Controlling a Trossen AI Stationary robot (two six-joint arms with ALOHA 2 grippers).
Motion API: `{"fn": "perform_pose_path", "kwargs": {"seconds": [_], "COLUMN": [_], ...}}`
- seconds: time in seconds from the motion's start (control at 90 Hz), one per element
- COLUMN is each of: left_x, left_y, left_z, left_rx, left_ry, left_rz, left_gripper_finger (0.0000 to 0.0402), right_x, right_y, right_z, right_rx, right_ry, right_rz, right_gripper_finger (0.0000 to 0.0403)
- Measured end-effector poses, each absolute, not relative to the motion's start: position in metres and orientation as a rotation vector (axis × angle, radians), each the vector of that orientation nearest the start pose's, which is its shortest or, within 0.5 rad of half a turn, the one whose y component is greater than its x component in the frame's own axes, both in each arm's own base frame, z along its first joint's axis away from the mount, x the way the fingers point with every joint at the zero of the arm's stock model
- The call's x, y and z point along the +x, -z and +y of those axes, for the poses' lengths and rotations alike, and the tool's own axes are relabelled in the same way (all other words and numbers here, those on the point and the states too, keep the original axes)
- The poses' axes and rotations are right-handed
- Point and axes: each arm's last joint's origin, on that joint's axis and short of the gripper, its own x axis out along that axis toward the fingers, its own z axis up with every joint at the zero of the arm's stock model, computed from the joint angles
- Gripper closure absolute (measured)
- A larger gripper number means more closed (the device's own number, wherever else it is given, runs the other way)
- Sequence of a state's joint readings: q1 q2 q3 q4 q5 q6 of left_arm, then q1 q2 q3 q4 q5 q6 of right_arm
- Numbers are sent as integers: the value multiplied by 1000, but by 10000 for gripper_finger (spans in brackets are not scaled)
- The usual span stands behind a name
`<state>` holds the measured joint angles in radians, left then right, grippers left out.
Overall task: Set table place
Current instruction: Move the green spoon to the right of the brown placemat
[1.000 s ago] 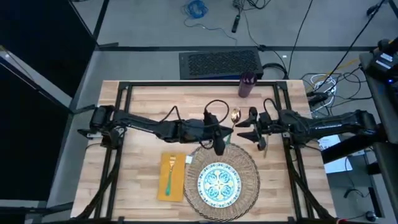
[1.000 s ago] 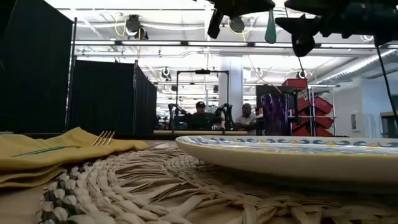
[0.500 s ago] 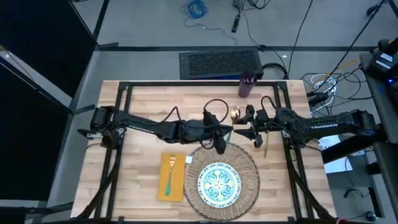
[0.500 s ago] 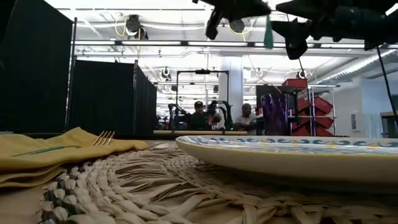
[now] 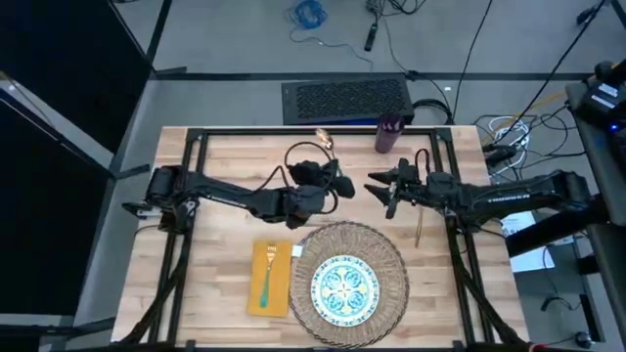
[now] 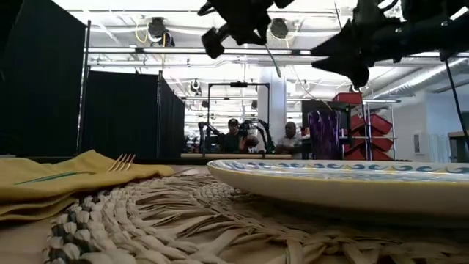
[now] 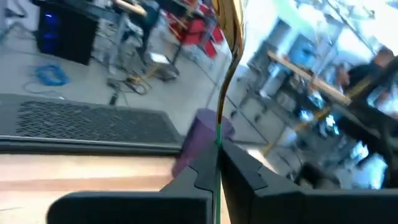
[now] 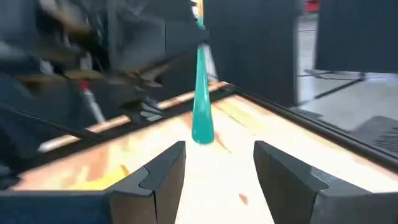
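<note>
Left gripper (image 5: 328, 179), beyond the wicker placemat (image 5: 353, 282): clamped on spoon (image 7: 227, 56). Right gripper (image 5: 381, 186), beside it: fingers apart, empty.

2 dark, slim jointed arms with looping black cables and wedge-shaped black end effector fingers (image 8: 283, 171)

I see bare table (image 5: 225, 161) on the far left side, free to cross. The two arms meet over the middle, the cup (image 5: 388, 134) stands at the far edge, and the knife (image 5: 418, 229) lies beside the placemat (image 5: 391, 256).
</note>
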<state>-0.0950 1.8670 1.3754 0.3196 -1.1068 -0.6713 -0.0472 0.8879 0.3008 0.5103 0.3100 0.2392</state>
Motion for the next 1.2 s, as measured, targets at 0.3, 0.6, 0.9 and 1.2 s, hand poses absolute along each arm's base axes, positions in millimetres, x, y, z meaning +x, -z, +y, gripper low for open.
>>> {"fn": "perform_pose_path", "kwargs": {"seconds": [0.3,0.6,0.9,1.2], "left_x": [447,454,454,452], "left_y": [-274,-277,-268,-260], "left_z": [-21,-28,-46,-48], "left_rx": [-544,-540,-512,-473], "left_ry": [-855,-750,-589,-579], "left_rz": [-177,-139,17,113], "left_gripper_finger": [402,402,402,402], "right_x": [200,199,200,205], "right_y": [-205,-206,-206,-214], "right_z": [-7,-7,-6,-4], "right_rx": [107,99,105,138], "right_ry": [357,349,307,234], "right_rz": [56,54,55,73], "right_gripper_finger": [227,227,227,227]}}
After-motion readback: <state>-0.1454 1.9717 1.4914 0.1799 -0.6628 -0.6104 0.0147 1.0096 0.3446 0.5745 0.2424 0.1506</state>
